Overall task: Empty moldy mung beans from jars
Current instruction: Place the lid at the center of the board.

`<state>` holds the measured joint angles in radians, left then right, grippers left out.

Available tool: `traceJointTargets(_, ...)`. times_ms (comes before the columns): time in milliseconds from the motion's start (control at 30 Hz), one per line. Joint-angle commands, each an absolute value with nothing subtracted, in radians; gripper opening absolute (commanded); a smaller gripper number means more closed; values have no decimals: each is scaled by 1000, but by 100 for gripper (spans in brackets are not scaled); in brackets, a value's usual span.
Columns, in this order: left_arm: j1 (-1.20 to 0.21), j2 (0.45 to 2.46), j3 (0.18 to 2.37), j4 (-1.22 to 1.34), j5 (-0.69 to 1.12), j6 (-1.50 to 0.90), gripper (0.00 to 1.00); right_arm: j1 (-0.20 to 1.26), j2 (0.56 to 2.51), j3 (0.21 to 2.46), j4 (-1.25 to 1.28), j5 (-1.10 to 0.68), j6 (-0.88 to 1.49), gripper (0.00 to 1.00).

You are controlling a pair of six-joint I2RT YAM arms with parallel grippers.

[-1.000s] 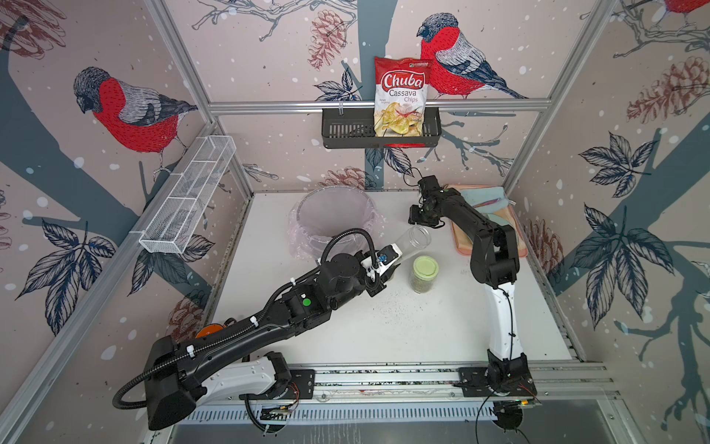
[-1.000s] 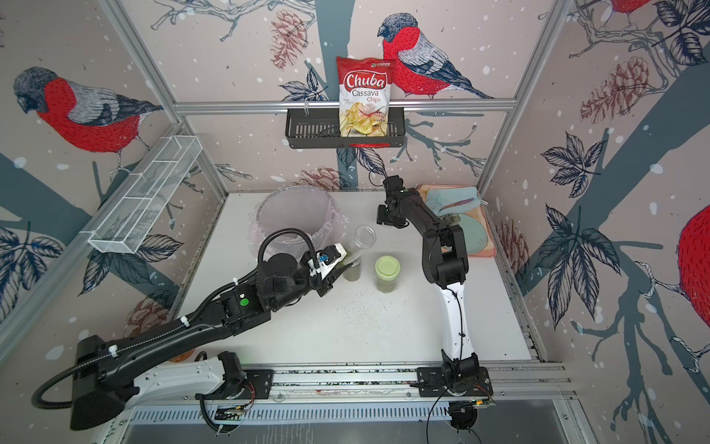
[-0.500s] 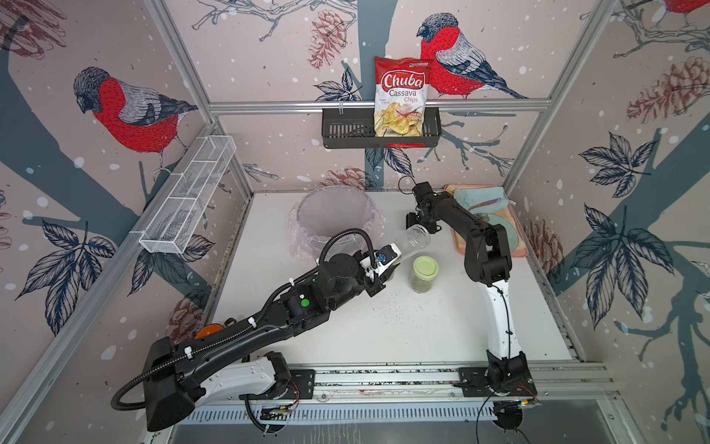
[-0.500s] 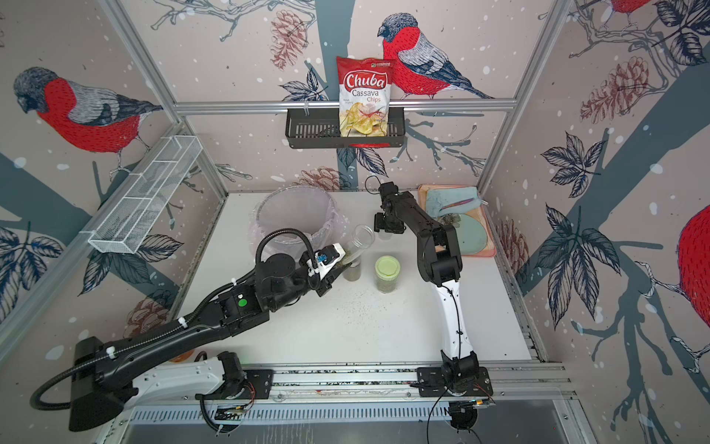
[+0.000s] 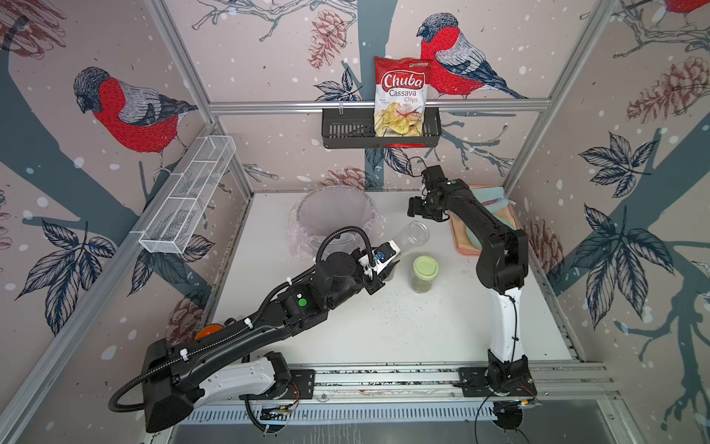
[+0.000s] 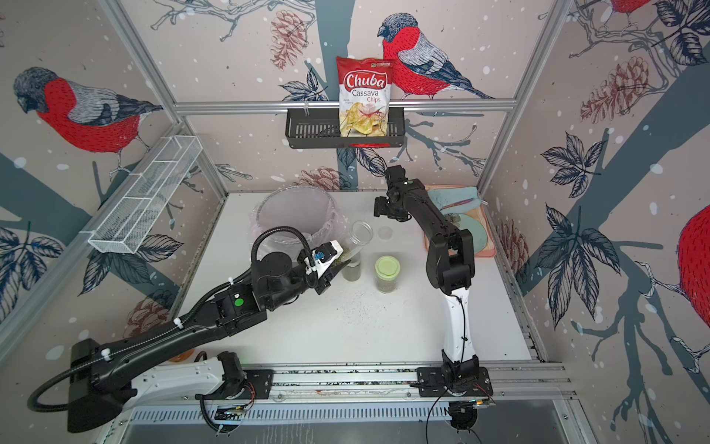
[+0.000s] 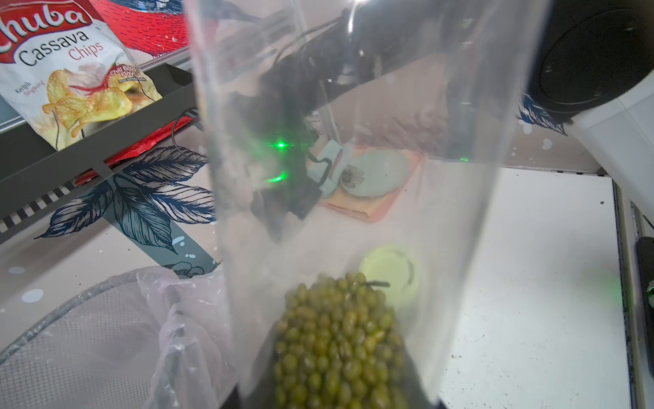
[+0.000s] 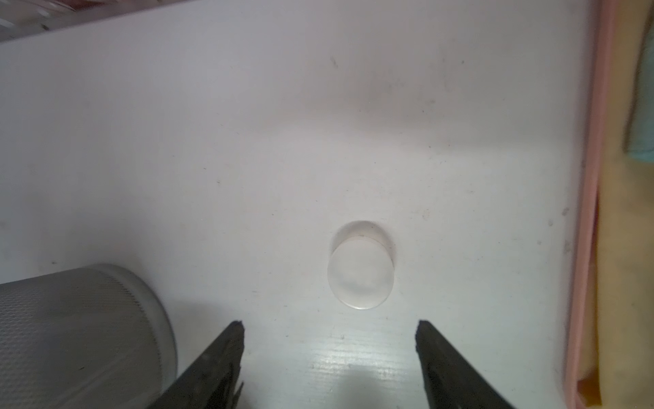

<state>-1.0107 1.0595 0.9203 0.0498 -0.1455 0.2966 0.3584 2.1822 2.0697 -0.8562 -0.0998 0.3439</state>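
Observation:
My left gripper [image 5: 386, 258] [image 6: 333, 258] [image 7: 332, 402] is shut on the tall narrow tube [image 5: 410, 236] [image 6: 358, 237] [image 7: 354, 141]. The tube is tilted, and its open mouth points up toward the back right. Olive mung beans [image 7: 336, 347] fill its lower end. Under the tube stands the short cylinder jar [image 6: 351, 270]. To the right of that is the wider jar with a pale green lid [image 5: 424, 272] [image 6: 387, 272]. My right gripper [image 5: 417, 207] [image 6: 381, 207] [image 8: 329, 325] hovers open over the table, holding nothing. A clear lid [image 6: 385, 231] [image 8: 360, 269] lies just beyond its fingertips.
The bag-lined bin [image 5: 334, 200] [image 6: 294, 200] [image 7: 88, 294] [image 8: 81, 318] stands at the back, left of the tube. A pink tray [image 5: 463, 246] [image 6: 488, 246] with a green plate and a teal cloth sits at the back right. Black specks [image 5: 392, 303] dot the table.
The right gripper's jaws have spread wider and its arm has shifted slightly near the back. The left arm has kept the tube still.

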Motion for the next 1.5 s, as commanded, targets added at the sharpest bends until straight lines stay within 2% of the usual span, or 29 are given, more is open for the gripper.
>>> traceJointTargets(0,-1011,1067,966,53,-183,317,23,359,2116,2065,-829,-142,380,77)
traceJointTargets(267,-1008,1106,1101,-77,-365,395,21,354,1803,1831,-669,-183,418,77)
traceJointTargets(500,-962,1077,1118,-145,-523,416,21,357,1646,1690,-638,-219,400,77)
traceJointTargets(633,-913,1031,1099,-166,-590,421,21,363,1583,1705,-629,-245,384,77)
traceJointTargets(733,-896,1006,1091,-177,-656,445,21,399,1557,1762,-624,-306,371,76)
traceJointTargets(933,-876,987,1072,-192,-778,512,21,559,1551,1886,-594,-317,326,76)
traceJointTargets(1200,-852,970,1069,-192,-918,623,21,620,1560,1931,-522,-392,319,76)
traceJointTargets(1467,-812,924,1013,-166,-994,722,20,639,1635,2044,-583,-415,276,76)
